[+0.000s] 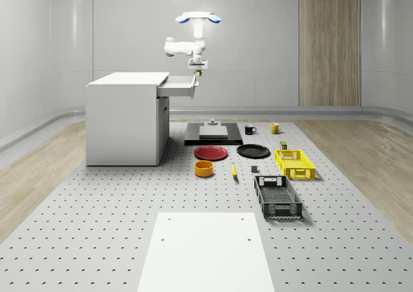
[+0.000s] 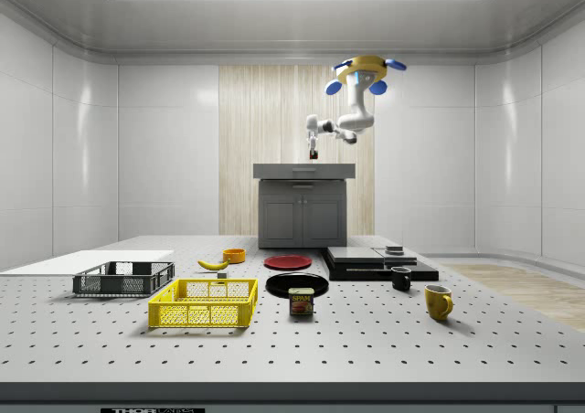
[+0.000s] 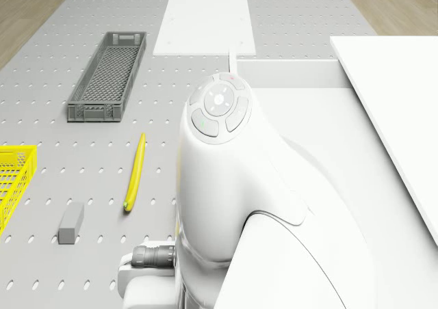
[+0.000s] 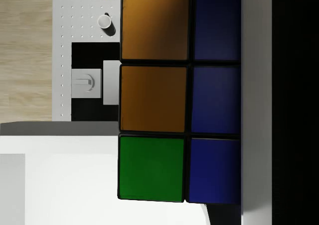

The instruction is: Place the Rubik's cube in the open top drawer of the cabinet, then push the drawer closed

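Observation:
The drone [image 1: 199, 17] hovers above the outer end of the open top drawer [image 1: 179, 85] of the white cabinet [image 1: 122, 117]. Its arm hangs down, and the gripper [image 1: 197, 71] is shut on the Rubik's cube [image 1: 197, 73] just above the drawer's front edge. From the wrist, the cube [image 4: 154, 95] shows orange, green and blue stickers, with the white drawer floor [image 4: 60, 175] beneath it. In the side view the gripper [image 2: 313, 153] hangs just over the cabinet top [image 2: 303, 169]. The drone view looks past the arm [image 3: 226, 186] onto the drawer's side wall.
On the table beside the cabinet lie a black platform [image 1: 213, 134], a red plate [image 1: 211, 152], a black plate [image 1: 253, 151], an orange bowl [image 1: 204, 168], a banana [image 1: 233, 170], a yellow basket [image 1: 294, 163], a grey basket [image 1: 277, 196] and two mugs [image 1: 250, 129].

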Motion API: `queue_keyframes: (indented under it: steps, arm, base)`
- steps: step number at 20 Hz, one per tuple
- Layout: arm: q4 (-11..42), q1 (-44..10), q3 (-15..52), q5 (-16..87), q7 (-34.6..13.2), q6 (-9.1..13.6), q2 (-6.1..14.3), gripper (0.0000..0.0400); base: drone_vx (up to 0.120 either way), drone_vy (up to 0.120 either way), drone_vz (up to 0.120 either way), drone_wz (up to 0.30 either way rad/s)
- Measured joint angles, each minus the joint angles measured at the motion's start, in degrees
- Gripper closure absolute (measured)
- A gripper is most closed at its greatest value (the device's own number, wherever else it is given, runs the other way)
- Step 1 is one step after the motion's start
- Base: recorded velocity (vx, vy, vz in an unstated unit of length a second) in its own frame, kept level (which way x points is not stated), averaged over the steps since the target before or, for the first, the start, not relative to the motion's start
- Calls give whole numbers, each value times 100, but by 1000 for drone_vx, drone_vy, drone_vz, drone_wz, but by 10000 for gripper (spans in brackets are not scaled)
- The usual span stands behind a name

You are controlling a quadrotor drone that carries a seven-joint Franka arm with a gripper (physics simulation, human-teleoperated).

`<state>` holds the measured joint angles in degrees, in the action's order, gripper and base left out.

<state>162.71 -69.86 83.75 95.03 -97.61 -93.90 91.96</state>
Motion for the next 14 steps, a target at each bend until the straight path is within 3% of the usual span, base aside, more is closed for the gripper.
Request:
queue_keyframes:
  steps: [14]
  arm:
    - [0,-2,1,-5,-1,-13,14,78]
  base:
    - [0,-120,0,0]
